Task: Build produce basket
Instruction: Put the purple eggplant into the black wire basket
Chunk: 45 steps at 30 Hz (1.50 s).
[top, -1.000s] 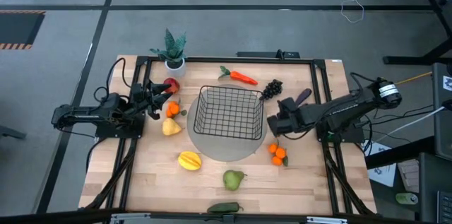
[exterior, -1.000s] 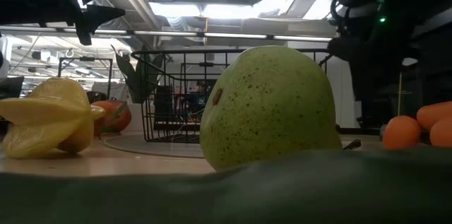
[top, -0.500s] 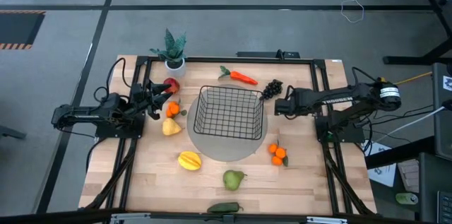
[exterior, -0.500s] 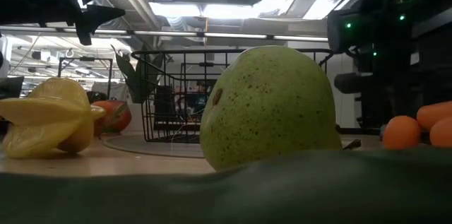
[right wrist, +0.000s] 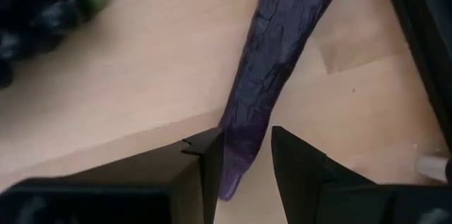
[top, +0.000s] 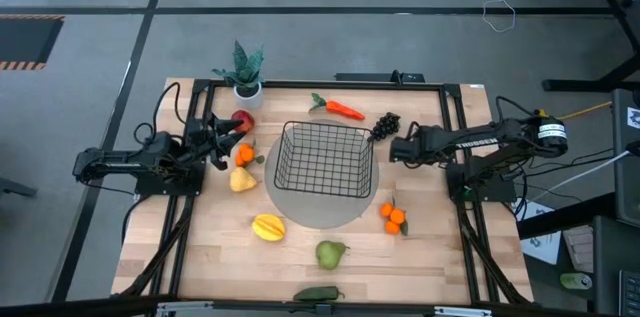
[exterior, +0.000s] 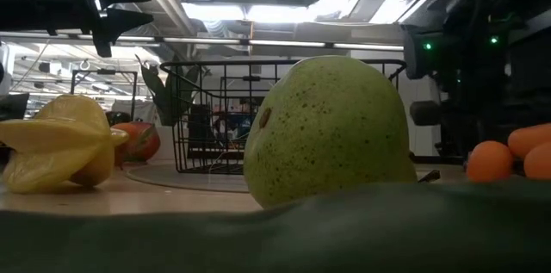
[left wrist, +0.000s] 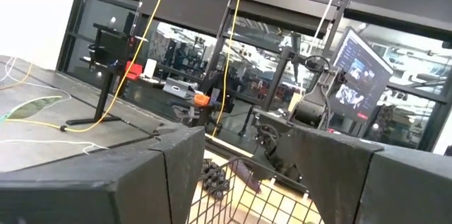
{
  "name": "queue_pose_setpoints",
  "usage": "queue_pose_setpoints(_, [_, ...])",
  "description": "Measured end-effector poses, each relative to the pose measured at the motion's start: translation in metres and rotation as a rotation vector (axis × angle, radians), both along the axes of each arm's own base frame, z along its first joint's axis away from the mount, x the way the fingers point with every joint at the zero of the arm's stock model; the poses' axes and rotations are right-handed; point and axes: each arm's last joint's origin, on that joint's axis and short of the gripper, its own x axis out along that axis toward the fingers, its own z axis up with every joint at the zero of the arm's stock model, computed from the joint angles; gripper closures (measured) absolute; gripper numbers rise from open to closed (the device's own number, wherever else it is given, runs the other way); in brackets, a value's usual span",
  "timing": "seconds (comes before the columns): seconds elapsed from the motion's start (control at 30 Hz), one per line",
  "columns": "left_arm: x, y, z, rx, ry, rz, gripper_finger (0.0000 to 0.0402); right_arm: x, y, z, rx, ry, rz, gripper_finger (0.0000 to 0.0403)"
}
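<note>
The purple eggplant (right wrist: 282, 47) is seen lying on the table right of the basket (top: 324, 160), its narrow tip straddled lengthwise by the right gripper (right wrist: 247, 155), 2 fingers narrowly apart, nothing held yet.

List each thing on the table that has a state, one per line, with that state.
Black wire-mesh basket: upright on the grey disc, empty.
Purple eggplant: lying on the table, its tip between the right tool's open fingers.
Orange carrot: lying flat, untouched.
Green pear: on the table, outside the basket.
Left tool: above the red apple, holding nothing.
</note>
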Motion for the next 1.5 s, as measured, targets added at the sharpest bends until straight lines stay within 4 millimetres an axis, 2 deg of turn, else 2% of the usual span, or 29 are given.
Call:
queue_pose_setpoints(0.37, [0.000, 0.000, 0.000, -0.002, -0.001, 0.000, 0.0199, -0.009, 0.001, -0.009, -0.019, 0.037, 0.016, 0.0292])
queue_pose_setpoints(0.83, [0.000, 0.000, 0.000, -0.005, -0.004, -0.002, 0.0199, -0.007, 0.000, -0.009, 0.007, 0.127, 0.259, 0.0292])
queue_pose_setpoints(1.17, [0.000, 0.000, 0.000, -0.006, -0.004, -0.002, 0.0199, 0.000, -0.001, -0.012, 0.031, 0.039, 0.257, 0.0294])
queue_pose_setpoints(1.3, [0.000, 0.000, 0.000, -0.006, -0.004, -0.002, 0.0199, 0.001, -0.001, -0.011, 0.027, 0.036, 0.259, 0.0314])
queue_pose_setpoints(1.5, [0.000, 0.000, 0.000, -0.006, -0.003, -0.002, 0.0199, 0.001, -0.002, -0.011, 0.005, 0.041, 0.263, 0.0387])
